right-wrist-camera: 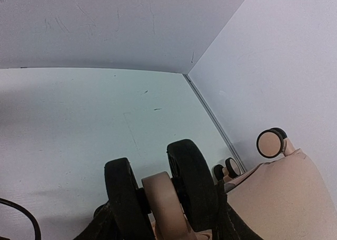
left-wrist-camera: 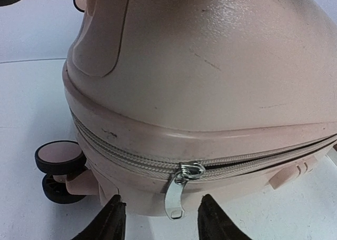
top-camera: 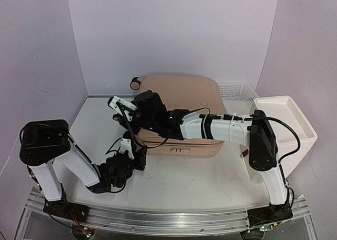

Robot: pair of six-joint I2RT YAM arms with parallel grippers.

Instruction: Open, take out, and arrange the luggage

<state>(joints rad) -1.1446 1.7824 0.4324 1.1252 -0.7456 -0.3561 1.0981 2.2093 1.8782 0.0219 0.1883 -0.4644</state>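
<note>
While the left gripper (left-wrist-camera: 160, 219) hovers low over the table (top-camera: 174, 182) at the near left corner of the luggage (top-camera: 181, 92), its fingers (left-wrist-camera: 110, 221) stand partly apart. The metal pull tab (left-wrist-camera: 175, 200) hangs between them, touched by neither. The luggage lies flat at the back middle of the table, pale pink, its wheel end to the left.

From overhead the right arm (top-camera: 221, 128) stretches across the lid from the right and hides much of it, but the zip can be made out along the case's front side. The left wrist view shows the zipper (left-wrist-camera: 121, 150) best, shut to the left of the slider and parted into a dark slit to its right. A black wheel (left-wrist-camera: 59, 158) sits at the corner beside it.

The right gripper (right-wrist-camera: 163, 227) is at the case's left end, and only its own camera shows what it has. A double black wheel (right-wrist-camera: 158, 190) is lodged between the jaws, which press on both outer faces.

Just right of the case's back corner sits a white mesh basket (top-camera: 234, 92); I cannot tell what is in it. Beside that, an open white bin (top-camera: 287, 124) stands at the table's right edge, with the right arm's elbow in front of it.
</note>
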